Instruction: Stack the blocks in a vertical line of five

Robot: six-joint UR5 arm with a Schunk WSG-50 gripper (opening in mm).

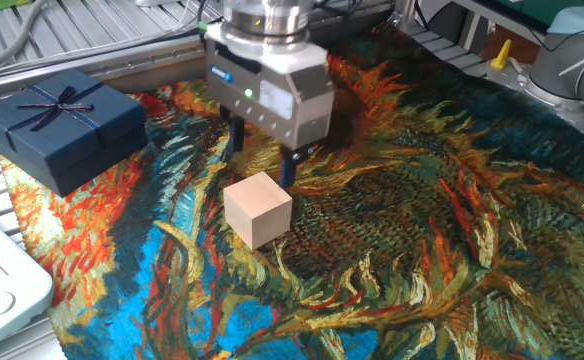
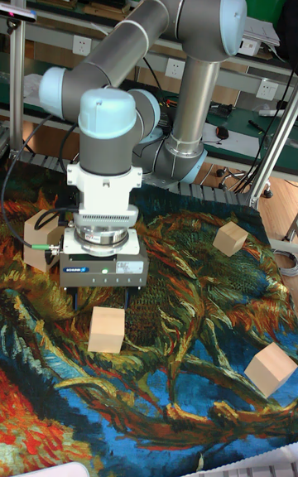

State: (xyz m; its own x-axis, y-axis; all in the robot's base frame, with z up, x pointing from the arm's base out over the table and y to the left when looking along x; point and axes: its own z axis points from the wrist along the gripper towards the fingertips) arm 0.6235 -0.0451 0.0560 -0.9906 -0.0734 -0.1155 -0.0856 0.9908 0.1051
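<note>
Hovering just past the nearest block (image 1: 257,208) at its 12 o'clock, the claw (image 1: 262,158) has its fingers spread and grips nothing. A stack stands at 11 o'clock: in the tall view this block (image 2: 107,329) lies alone on the painted cloth (image 1: 402,260) over the surface, with others loose at 2 (image 2: 230,238) and 4 o'clock (image 2: 270,368). Three placements look still to do.

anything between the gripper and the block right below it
Nothing: in the fixed view only bare patterned cloth shows between the open gripper and the block.
</note>
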